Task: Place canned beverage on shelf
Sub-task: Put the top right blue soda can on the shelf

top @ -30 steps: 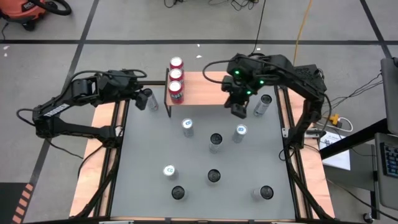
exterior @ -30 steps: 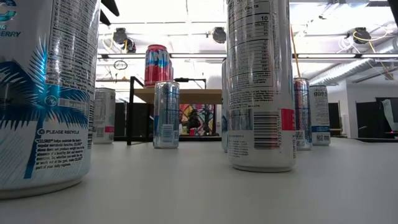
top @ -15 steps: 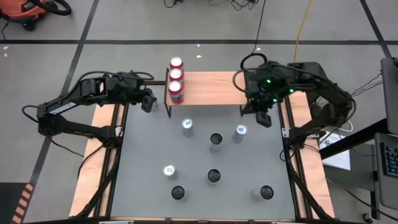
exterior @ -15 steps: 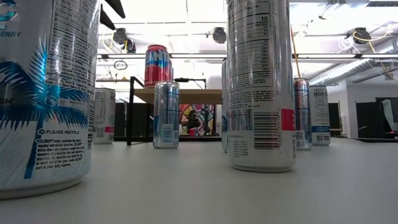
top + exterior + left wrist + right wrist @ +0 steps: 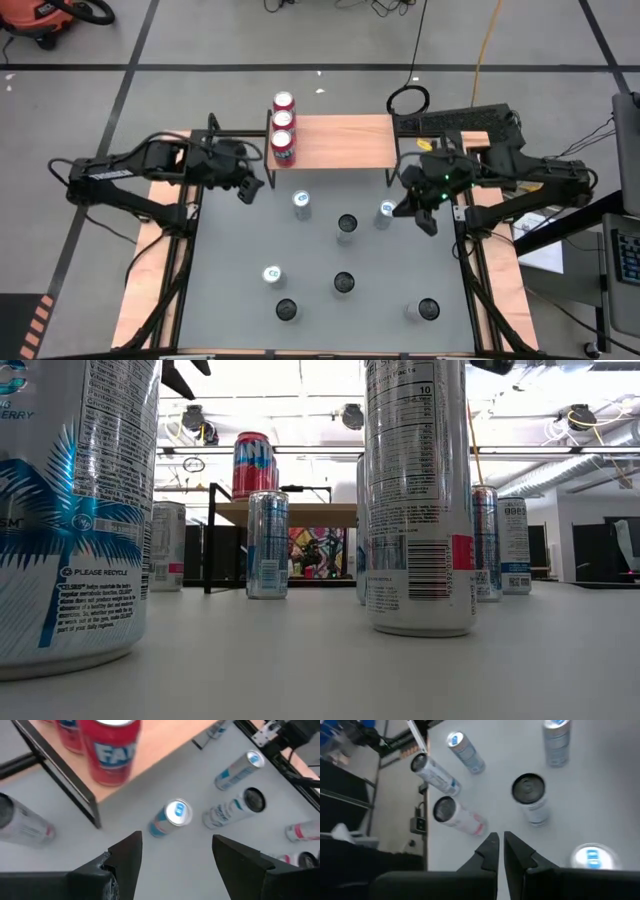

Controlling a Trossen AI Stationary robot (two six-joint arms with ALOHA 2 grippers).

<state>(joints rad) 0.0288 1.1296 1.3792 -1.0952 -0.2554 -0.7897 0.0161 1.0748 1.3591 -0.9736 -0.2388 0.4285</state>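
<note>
Floor (image 5: 250,40) is grey concrete with dark tape lines crossing it — one long line runs behind the tabletop (image 5: 320,250), which is grey with plywood edges. Orange-and-black shop vac (image 5: 40,15) sits at the far left corner, an orange cable (image 5: 485,45) trails across the floor at the far right. Low view: bright ceiling lights (image 5: 300,380), exposed ducts and pipes (image 5: 560,465), hanging cable reels — dark cabinets (image 5: 605,550) at the right.
</note>
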